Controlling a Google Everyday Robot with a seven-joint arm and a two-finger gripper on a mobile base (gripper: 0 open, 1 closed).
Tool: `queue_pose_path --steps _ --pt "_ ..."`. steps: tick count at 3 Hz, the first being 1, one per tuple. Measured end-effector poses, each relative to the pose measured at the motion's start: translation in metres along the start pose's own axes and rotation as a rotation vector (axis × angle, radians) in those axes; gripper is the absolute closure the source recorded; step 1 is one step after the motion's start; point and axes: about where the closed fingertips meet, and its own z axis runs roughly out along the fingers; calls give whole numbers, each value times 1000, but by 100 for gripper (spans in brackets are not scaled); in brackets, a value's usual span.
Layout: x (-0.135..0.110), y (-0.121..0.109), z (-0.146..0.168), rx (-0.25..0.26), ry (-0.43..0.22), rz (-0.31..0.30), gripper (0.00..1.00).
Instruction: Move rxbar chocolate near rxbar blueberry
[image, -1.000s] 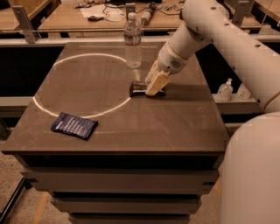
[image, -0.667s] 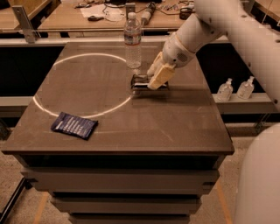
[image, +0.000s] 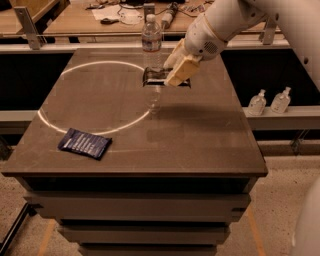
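The rxbar chocolate, a small glossy black wrapper, is held in my gripper, which is shut on its right end and holds it above the table, just in front of a water bottle. The rxbar blueberry, a flat navy wrapper with pale text, lies near the table's front left corner, far to the lower left of the gripper. The white arm reaches in from the upper right.
A clear water bottle stands at the back middle of the dark table. A white ring of light lies across the left half of the top. Two small bottles stand on a ledge to the right.
The gripper has risen from the tabletop with the black bar in it, and moved slightly toward the bottle. The blue wrapper has not moved.
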Motion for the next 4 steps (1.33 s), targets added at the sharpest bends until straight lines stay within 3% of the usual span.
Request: queue_pose_path --steps 2,4 --pt "-18 29 8 -16 107 -56 100" --pt "-46 73 49 -151 89 -133 100"
